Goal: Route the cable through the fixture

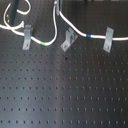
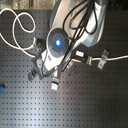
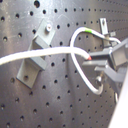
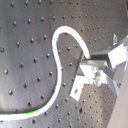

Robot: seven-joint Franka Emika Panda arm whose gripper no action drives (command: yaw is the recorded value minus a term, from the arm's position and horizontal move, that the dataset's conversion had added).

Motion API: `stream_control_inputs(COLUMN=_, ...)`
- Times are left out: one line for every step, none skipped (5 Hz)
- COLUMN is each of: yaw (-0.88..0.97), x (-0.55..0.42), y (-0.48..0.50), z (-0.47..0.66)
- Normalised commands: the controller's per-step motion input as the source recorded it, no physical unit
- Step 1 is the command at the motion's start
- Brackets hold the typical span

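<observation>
Your cable (image 3: 50, 51) lies across a grey bracket (image 3: 36, 56) in the first wrist view. From there it runs into the fingers (image 3: 105, 54), which look closed on it. Both wrist views show the white cord ending between them, so I judge it is gripped, though the contact itself is blurred. Beyond the grip the cord bows out in a slack loop that carries the green band (image 3: 90, 31). That slack is probably why you hold it close to the bracket: a short, stiff stretch is easier to steer into a slot than a long floppy one.

In the first exterior view the cable runs along the far side of the black perforated worktop (image 1: 65, 95). It goes from the left bracket (image 1: 27, 37) to the green band, up by the middle bracket (image 1: 67, 40), past the blue band (image 1: 89, 36), and on to the right bracket (image 1: 108, 39). It seems to sit in the right one. I cannot tell whether it is seated in the other two.

In the second exterior view the arm (image 2: 60, 42) hides the fingers and the middle of the row. Only spare cable coiled on the second exterior view's left shows there. That spare length should let you pull without tugging at what is already routed.
</observation>
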Motion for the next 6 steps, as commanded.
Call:
stream_control_inputs(yaw=0.76, x=0.179, y=-0.036, z=0.07)
stream_control_inputs(yaw=0.73, x=0.213, y=-0.062, z=0.07)
stream_control_inputs(yaw=0.72, x=0.223, y=-0.085, z=0.06)
stream_control_inputs(yaw=0.07, x=0.049, y=-0.202, z=0.00)
stream_control_inputs(yaw=-0.20, x=-0.055, y=-0.213, z=0.00)
stream_control_inputs(yaw=-0.12, x=-0.082, y=-0.079, z=0.01)
